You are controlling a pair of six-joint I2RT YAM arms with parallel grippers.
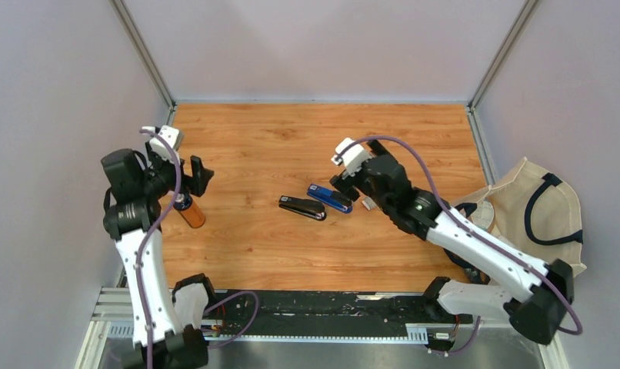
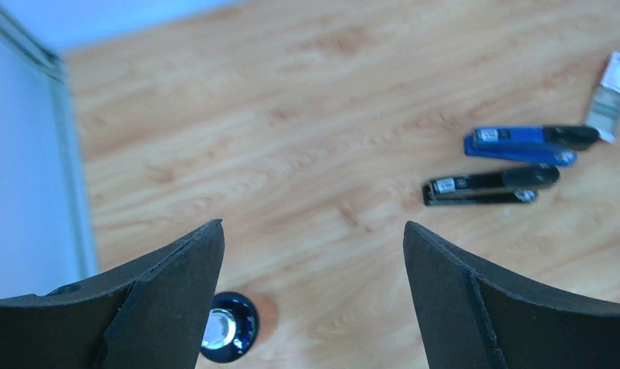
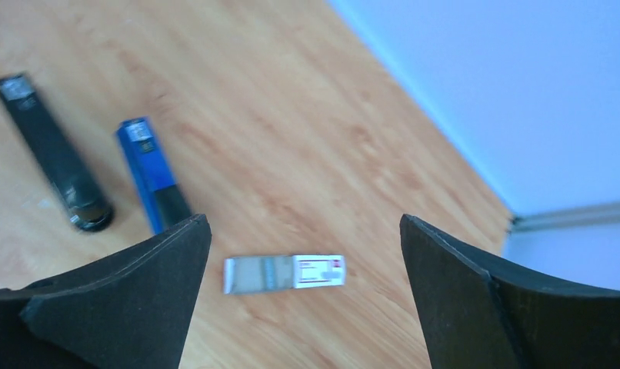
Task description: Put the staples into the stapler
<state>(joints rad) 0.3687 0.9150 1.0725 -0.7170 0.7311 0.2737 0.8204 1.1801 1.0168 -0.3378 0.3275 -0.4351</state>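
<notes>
A blue stapler and a black stapler lie side by side, both closed, mid-table. A tiny white box with a red label lies just right of the blue stapler, slid open, with grey staples showing in its tray. My right gripper is open and empty, hovering above the box, which sits between its fingers in the right wrist view. Both staplers also show there, blue and black. My left gripper is open and empty, raised at the left, far from the staplers.
An orange bottle with a blue cap lies under my left gripper and also shows in the left wrist view. A beige bag with dark handles lies at the table's right edge. Grey walls enclose the wooden table.
</notes>
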